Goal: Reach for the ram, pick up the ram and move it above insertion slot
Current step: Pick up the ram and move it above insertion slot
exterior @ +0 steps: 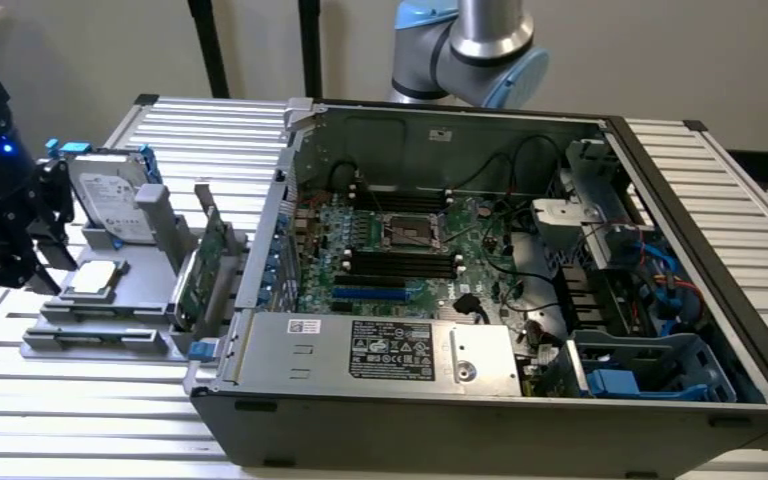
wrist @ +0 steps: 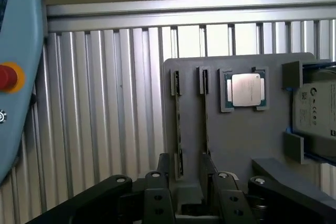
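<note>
One slatted table [exterior: 37, 400] carries one open computer case [exterior: 491, 420]. At the case's nine o'clock in the exterior view sits one grey holder [wrist: 236, 140]. The holder bears one hard drive [wrist: 315, 103], one processor [wrist: 245, 89] and two sticks on edge in slots: the ram [wrist: 178, 124] and one other thin board [wrist: 205, 119]. The ram's near end lies lower than the parted fingers of the hand [wrist: 188, 182].

Grey holder [wrist: 236, 135], silver ribbed table [wrist: 105, 103], black gripper [wrist: 190, 187], silver CPU [wrist: 247, 88] edged green, red button [wrist: 8, 76] on pale-blue pendant [wrist: 21, 51], green motherboard [exterior: 398, 250], silver blue-railed drive [exterior: 101, 190].
</note>
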Controlling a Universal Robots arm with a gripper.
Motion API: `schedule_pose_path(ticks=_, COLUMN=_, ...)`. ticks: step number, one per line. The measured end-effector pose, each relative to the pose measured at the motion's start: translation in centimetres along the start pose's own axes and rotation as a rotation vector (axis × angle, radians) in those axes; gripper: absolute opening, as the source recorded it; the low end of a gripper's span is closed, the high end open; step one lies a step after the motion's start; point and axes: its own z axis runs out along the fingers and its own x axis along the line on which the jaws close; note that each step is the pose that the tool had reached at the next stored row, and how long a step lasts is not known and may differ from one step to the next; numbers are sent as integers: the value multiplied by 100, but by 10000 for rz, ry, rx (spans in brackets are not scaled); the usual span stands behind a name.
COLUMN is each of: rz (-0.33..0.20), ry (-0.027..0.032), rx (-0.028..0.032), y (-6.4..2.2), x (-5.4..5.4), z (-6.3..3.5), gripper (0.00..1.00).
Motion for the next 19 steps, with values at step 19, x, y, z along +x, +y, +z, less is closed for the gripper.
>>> schedule_pose_path(ticks=19, rz=-1068, ry=22, rx=14, y=19, x=4, z=346, gripper=36)
